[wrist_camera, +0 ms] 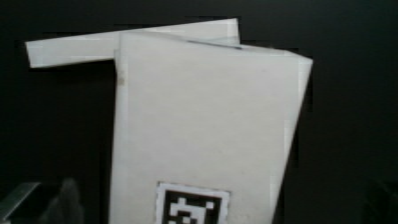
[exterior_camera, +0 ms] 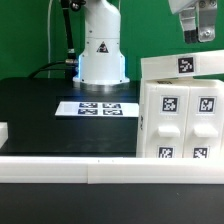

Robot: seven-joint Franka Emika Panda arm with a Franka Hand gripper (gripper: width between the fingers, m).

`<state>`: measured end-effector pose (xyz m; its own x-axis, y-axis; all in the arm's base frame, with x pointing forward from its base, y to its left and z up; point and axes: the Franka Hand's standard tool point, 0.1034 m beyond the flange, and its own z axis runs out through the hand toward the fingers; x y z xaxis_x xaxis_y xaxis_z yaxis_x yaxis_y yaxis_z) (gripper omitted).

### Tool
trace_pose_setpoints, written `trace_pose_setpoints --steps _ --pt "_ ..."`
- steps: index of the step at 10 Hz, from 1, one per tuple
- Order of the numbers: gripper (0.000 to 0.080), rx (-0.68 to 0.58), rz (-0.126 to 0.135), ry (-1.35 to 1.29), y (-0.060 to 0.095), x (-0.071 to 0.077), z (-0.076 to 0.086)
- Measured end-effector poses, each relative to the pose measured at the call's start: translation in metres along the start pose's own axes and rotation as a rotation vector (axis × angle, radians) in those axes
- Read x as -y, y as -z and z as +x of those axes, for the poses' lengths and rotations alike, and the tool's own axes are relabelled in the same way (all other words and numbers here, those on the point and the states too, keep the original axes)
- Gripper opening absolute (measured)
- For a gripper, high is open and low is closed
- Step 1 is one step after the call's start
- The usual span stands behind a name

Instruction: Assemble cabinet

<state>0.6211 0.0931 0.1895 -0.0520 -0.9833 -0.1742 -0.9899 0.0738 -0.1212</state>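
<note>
The cabinet is a large white box at the exterior view's right, with four tags on its near face. A flat white tagged panel lies on top of it, slightly tilted. My gripper hangs just above that top panel, apart from it, with the jaws spread and nothing between them. In the wrist view the cabinet's white top runs up the middle of the picture, with one tag near the edge. One dim finger shows beside it; the other is hidden in the dark.
The marker board lies on the black table in front of the white robot base. A small white block sits at the exterior view's left edge. A white rail runs along the front.
</note>
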Motion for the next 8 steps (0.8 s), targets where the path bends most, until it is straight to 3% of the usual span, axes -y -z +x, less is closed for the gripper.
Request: trace_pose_setpoints --steps 2,8 --pt "0.0797 -0.002 -0.006 0.037 -0.003 0.000 -0.005" --pt "0.0797 0.005 -0.007 0.727 0.004 0.008 -0.012"
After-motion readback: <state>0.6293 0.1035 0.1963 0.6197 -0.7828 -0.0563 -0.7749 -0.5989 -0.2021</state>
